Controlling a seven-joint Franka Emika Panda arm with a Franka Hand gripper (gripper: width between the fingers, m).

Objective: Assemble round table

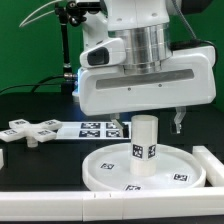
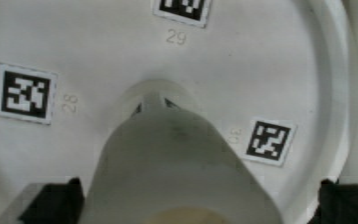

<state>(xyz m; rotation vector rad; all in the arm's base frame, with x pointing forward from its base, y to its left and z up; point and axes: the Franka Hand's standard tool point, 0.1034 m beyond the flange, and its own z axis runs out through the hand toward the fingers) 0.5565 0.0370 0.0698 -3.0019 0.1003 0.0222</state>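
Here is the post [image 1: 146,140], upright in the middle of the disc [image 1: 108,166], and the end effector [image 1: 148,122] hangs right over it. The fingers [image 1: 178,122] are apart, one on each side of the post's top, and in the exterior view there is a gap on both sides. Nothing is clamped.

The wrist view agrees. The post [image 2: 176,150] runs up the centre, the dark fingertips [image 2: 51,200] sit wide at either side, and the tagged face of the disc [image 2: 105,50] spreads out beneath.

My read is that this is the post-to-disc step. Whether the post is fully seated in its socket cannot be told from here. If not, the next move calls for a square squeeze low enough on the post to turn it without tipping it, while the disc stays put on the worktop [image 1: 40,165].

After that comes the cross [image 1: 30,130]. It lies flat, well off toward the exterior view's left, beside the marker board [image 1: 95,127], and it is untouched.
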